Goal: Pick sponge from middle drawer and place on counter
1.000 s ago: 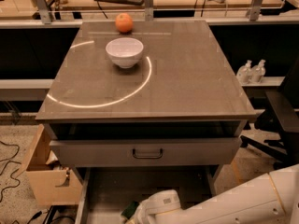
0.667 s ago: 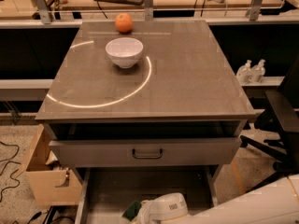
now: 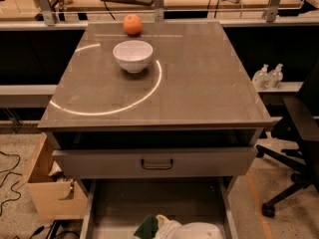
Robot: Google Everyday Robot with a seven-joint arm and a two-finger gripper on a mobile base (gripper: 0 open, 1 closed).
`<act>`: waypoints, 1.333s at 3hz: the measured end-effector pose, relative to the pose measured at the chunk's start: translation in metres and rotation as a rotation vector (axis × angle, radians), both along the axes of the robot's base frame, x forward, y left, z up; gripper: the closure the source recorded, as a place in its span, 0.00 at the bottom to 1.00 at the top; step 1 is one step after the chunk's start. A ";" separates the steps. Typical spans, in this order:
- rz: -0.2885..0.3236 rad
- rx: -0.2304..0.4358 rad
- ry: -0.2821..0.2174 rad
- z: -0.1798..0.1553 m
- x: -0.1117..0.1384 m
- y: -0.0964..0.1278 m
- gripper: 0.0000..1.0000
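Sponge [image 3: 146, 226] beside claw [image 3: 164, 227] in middle drawer [image 3: 199, 203], glossy counter [image 3: 199, 83] above, chair [image 3: 304, 128] nearby

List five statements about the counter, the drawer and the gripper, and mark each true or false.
1. The white bowl stands on the counter. True.
2. The sponge lies on the counter. False: it lies in the open middle drawer.
3. The orange sits inside the white bowl. False: it rests on the counter behind the white bowl, apart from it.
4. The gripper is down in the middle drawer, right beside the sponge. True.
5. A black chair stands to the right of the counter. True.
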State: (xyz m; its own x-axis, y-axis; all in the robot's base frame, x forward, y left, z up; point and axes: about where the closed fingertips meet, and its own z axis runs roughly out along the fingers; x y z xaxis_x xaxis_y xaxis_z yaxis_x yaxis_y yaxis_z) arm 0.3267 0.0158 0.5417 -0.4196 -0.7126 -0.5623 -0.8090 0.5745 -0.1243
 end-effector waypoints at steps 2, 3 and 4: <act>-0.021 0.008 -0.092 0.073 0.012 -0.024 1.00; -0.011 0.007 -0.123 0.093 0.027 -0.037 1.00; 0.032 0.033 -0.164 0.118 0.041 -0.068 1.00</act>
